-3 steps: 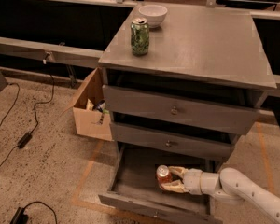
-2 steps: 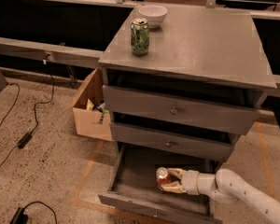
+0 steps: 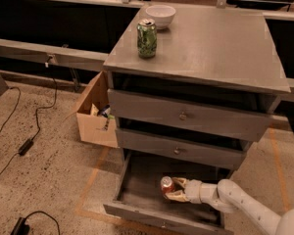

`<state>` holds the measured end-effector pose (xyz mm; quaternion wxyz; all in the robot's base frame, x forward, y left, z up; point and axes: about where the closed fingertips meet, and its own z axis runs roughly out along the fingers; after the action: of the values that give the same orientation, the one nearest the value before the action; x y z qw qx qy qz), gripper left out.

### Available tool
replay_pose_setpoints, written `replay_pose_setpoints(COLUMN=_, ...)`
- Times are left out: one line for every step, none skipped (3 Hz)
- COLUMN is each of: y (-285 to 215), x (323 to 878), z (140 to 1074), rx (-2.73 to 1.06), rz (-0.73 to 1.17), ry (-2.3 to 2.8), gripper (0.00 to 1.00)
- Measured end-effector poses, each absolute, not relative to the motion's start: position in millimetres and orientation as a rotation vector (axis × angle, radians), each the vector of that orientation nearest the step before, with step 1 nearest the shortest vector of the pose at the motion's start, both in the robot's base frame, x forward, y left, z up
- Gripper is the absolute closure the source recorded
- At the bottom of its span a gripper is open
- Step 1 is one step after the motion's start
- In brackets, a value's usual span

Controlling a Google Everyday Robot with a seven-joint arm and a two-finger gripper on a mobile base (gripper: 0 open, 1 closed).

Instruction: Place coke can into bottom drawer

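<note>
The bottom drawer (image 3: pixel 137 187) of the grey cabinet is pulled open, a wide shallow tray. The coke can (image 3: pixel 166 185), red with a silver top, stands inside it, near its middle. My gripper (image 3: pixel 175 190) reaches in from the right on a white arm, with its tan fingers (image 3: pixel 180 182) closed around the can from the right side. I cannot tell whether the can rests on the drawer floor or hangs just above it.
A green soda can (image 3: pixel 147 38) and a white bowl (image 3: pixel 160 15) stand on the cabinet top (image 3: pixel 220 43). The two upper drawers (image 3: pixel 186 116) with knobs are closed. An open cardboard box (image 3: pixel 94 116) sits left of the cabinet. Black cables (image 3: pixel 24 146) lie on the floor at left.
The gripper and can have moved down inside the drawer; the arm has shifted slightly left.
</note>
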<state>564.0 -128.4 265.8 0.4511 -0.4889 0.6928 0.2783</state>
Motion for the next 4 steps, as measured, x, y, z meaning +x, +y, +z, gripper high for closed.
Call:
replay_pose_setpoints(y=-128, x=578, z=234, rx=-1.177, rz=0.698, ry=1.719, gripper=1.0)
replay_pose_setpoints(y=-124, x=590, z=214, rx=-1.146, rz=0.709, ry=1.718, gripper=0.82)
replay_pose_setpoints(y=-122, x=594, z=203, rx=-1.128, rz=0.716, ry=1.724, gripper=0.59)
replay_pose_setpoints(y=-122, x=591, z=196, rx=-1.123, rz=0.724, ry=1.74, gripper=0.28)
